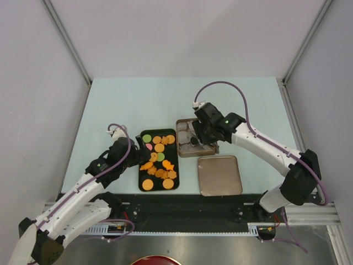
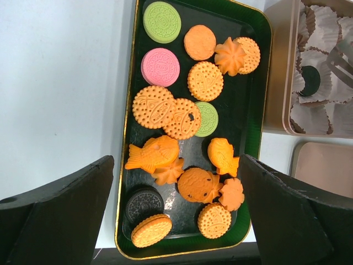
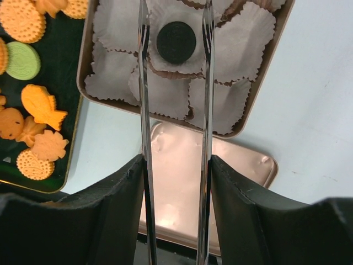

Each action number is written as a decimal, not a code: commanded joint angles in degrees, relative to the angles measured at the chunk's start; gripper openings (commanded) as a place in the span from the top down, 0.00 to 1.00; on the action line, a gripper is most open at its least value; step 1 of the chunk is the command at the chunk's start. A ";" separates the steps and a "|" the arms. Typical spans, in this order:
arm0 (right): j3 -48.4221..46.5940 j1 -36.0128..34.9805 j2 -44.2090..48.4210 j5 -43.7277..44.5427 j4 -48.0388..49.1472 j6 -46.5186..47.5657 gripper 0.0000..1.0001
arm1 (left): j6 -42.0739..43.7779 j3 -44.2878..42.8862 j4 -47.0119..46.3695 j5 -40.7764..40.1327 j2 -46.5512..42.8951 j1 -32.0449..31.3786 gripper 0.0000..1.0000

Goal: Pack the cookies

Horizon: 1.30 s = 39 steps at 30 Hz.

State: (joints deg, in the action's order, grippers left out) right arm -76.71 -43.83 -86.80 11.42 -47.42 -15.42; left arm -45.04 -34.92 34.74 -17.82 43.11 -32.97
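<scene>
Several cookies (image 2: 205,80), mostly orange with two green, a pink and a dark one, lie on a dark green tray (image 2: 259,94), which also shows in the top view (image 1: 141,165). My left gripper (image 2: 176,160) is open and empty above the tray's left edge. My right gripper (image 3: 176,163) holds metal tongs (image 3: 144,110). The tong blades straddle one dark cookie (image 3: 176,42) without touching it. That cookie sits in a white paper cup inside the tin box (image 3: 88,49), over which the right gripper (image 1: 197,138) hovers in the top view.
The tin box (image 1: 205,152) holds several white crinkled paper cups (image 3: 242,33). Its copper-coloured lid (image 1: 219,175) lies flat just in front of it. The tray stands directly left of the box. White walls enclose the table on three sides.
</scene>
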 commanded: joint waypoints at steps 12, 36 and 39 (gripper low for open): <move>-10.03 -13.20 -6.00 -0.70 1.19 0.92 0.48 | -1.19 -1.03 -1.17 -0.19 -1.45 0.28 0.00; -22.87 -15.85 -21.74 4.75 -2.94 3.29 0.46 | -1.11 -0.06 0.85 -1.60 -4.88 0.36 0.00; -22.87 -15.32 -22.09 4.84 -3.12 3.29 0.46 | -1.02 0.02 0.85 -1.60 -4.88 0.36 0.00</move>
State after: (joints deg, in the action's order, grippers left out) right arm -96.82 -60.03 -108.31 13.80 -49.69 -12.97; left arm -45.08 -34.92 36.14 -18.85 38.83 -32.97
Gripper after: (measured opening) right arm 0.537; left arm 0.996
